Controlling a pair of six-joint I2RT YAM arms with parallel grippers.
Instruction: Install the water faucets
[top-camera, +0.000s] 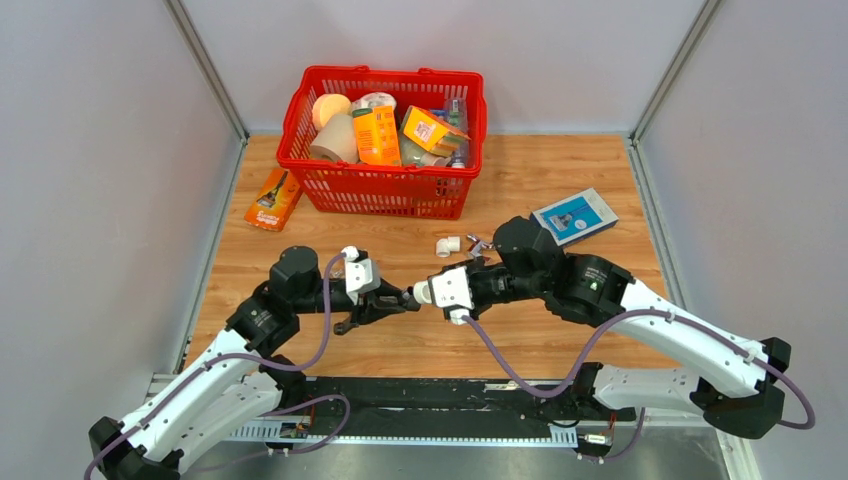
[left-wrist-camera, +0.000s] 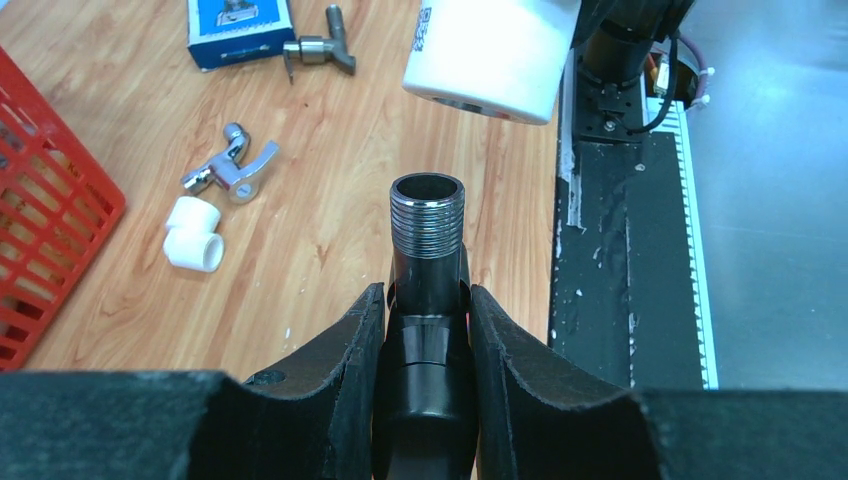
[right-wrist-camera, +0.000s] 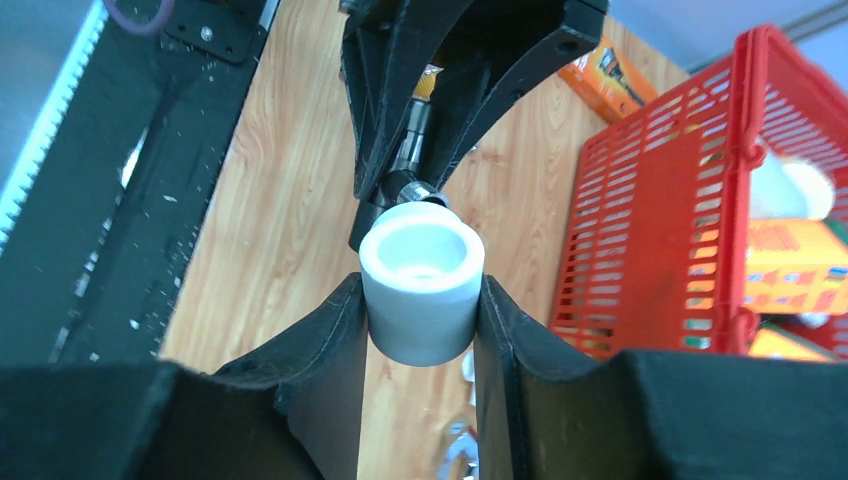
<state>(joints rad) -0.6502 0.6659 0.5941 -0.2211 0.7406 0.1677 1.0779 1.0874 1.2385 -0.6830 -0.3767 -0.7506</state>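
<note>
A wooden surface (top-camera: 560, 180) is seen from above, with a red basket (top-camera: 385, 190) set at 12 o'clock. At the centre, the left gripper (left-wrist-camera: 427, 300) and the right gripper (right-wrist-camera: 420, 285) are pointed at each other. The dark faucet (left-wrist-camera: 427, 230) is clamped in the left gripper, its threaded end directed toward 3 o'clock. A white fitting (right-wrist-camera: 420, 315) is pinched in the right gripper, just beside that thread. A small white elbow (top-camera: 448, 246) lies at 1 o'clock of them.

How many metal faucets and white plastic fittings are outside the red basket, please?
Metal faucets: 4 (dark faucet, chrome faucet, far faucet, faucet behind the left arm)
White fittings: 2 (held fitting, loose fitting)
Total: 6
</note>
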